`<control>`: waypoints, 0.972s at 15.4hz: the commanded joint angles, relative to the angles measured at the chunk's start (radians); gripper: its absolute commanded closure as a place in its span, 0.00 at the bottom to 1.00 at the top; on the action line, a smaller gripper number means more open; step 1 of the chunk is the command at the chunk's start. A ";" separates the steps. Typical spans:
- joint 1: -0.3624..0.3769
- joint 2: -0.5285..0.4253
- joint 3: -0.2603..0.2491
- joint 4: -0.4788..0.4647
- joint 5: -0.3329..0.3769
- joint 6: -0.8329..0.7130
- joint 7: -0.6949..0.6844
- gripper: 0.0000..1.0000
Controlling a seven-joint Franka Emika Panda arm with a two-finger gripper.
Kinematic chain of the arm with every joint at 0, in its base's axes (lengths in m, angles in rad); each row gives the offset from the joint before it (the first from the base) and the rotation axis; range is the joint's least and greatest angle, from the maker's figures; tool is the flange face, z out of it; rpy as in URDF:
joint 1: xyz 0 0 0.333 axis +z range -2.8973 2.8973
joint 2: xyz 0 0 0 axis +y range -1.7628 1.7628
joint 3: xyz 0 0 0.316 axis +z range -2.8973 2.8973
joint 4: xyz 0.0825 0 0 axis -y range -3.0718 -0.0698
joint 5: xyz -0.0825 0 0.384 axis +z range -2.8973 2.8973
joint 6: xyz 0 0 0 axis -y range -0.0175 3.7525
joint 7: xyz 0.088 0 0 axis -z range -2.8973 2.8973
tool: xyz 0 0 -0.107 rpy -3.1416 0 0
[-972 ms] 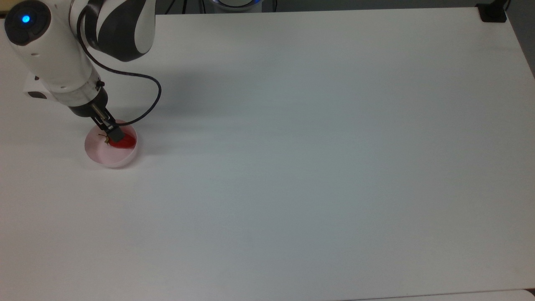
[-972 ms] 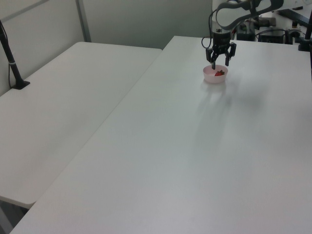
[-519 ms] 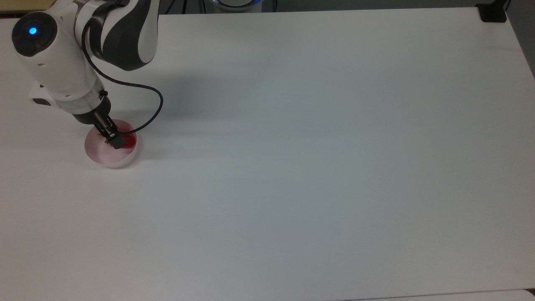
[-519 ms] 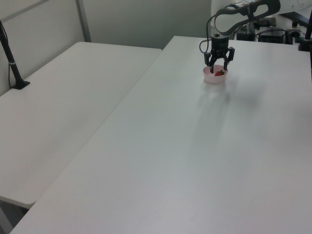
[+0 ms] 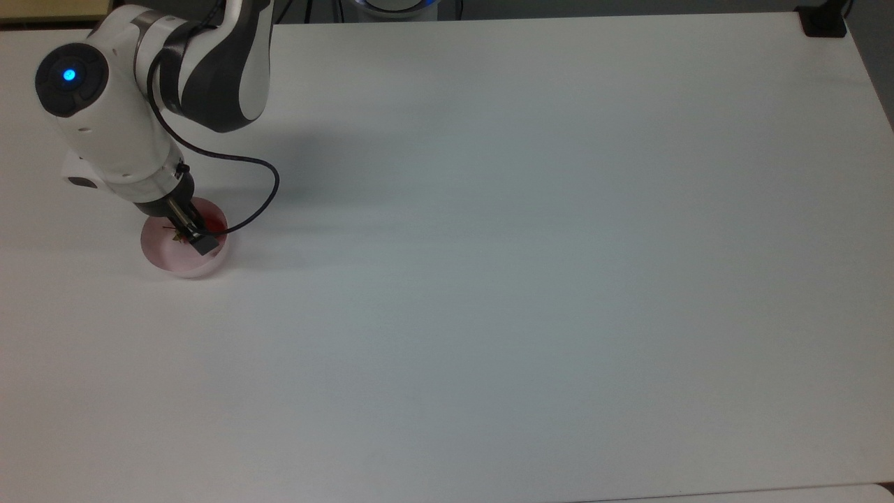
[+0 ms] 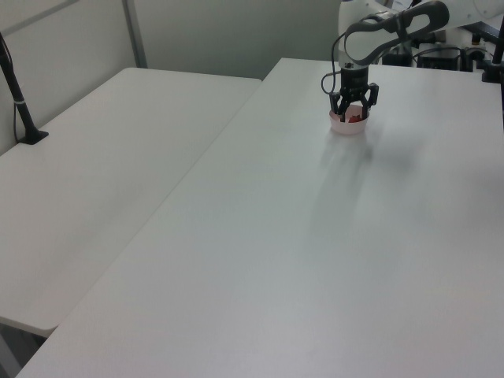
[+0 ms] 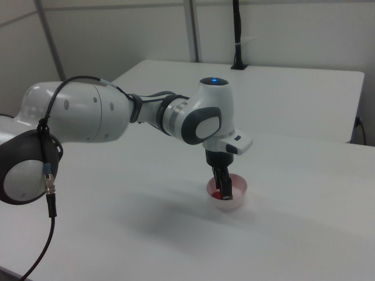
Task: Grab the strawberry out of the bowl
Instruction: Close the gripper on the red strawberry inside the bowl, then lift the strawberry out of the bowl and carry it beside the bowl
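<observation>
The gripper (image 6: 352,116) is down inside the bowl (image 5: 162,252), its fingers spread apart on either side of the strawberry (image 6: 353,119) and, as far as I can tell, holding nothing. The strawberry lies in the bowl directly beneath the gripper (one finger covers most of it in the top view). It looks light, glossy and likely slippery, so I would pinch it gently across its widest part rather than by the leafy cap or the tapering tip.

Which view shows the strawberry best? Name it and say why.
The left view: the strawberry shows red between the end effector's open fingers. In the top view and the right view, a finger covers most of it.
</observation>
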 commanded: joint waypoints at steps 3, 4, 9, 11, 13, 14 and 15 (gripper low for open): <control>0.014 0.009 -0.002 -0.017 -0.024 0.076 0.083 0.29; 0.015 0.009 0.000 -0.015 -0.027 0.079 0.088 0.29; 0.024 0.021 0.000 -0.017 -0.049 0.088 0.089 0.51; 0.024 0.021 0.000 -0.017 -0.058 0.087 0.085 0.54; 0.023 0.007 0.000 -0.011 -0.058 0.076 0.068 0.54; 0.023 -0.008 0.000 -0.010 -0.057 0.067 0.056 0.54; 0.023 -0.020 0.002 -0.009 -0.056 0.050 0.051 0.54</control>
